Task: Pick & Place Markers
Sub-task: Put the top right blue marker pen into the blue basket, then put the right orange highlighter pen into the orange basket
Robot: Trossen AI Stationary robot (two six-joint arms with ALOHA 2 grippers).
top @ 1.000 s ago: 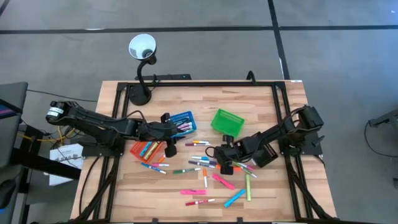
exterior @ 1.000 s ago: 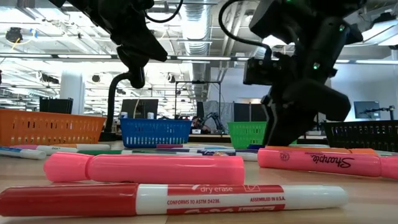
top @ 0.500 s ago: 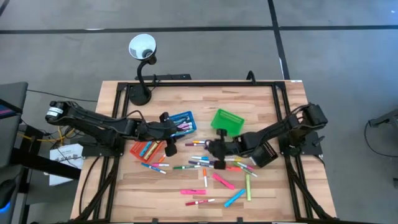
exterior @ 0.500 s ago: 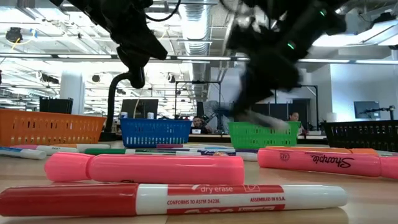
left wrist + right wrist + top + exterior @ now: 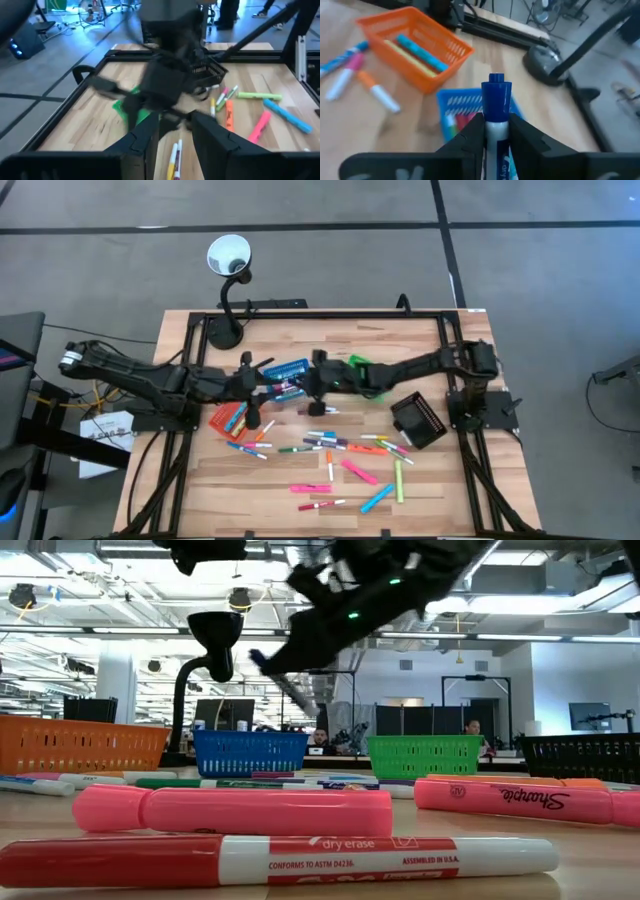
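Many markers [image 5: 340,445] lie scattered on the wooden table's middle and near part. My right gripper [image 5: 305,385] hangs above the blue basket [image 5: 285,368], shut on a white marker with a blue cap [image 5: 496,97]. The low view shows that marker's blue tip [image 5: 256,657] high above the table. My left gripper [image 5: 253,412] hovers over the left end of the blue basket, which holds several markers. Its fingers [image 5: 175,127] stand open with nothing between them. My right gripper pinches the marker's white barrel [image 5: 495,134] between its two fingers, just behind the blue cap. The fingers lie along the marker, and the cap end sticks out ahead of them. They slant down toward the table's left side. The marker is lifted clear, above the blue basket.
A green basket [image 5: 358,366] sits mostly under my right arm. A black basket [image 5: 418,420] stands at the right. A lamp [image 5: 228,258] rises from its base at the far left corner. A black frame runs around the table's edge.
My right gripper has risen from the marker pile and swept toward the table's far left, over the blue basket, tipping more level and carrying the blue-capped marker clear of the table. My left gripper has lifted and drawn back a little toward the left edge.
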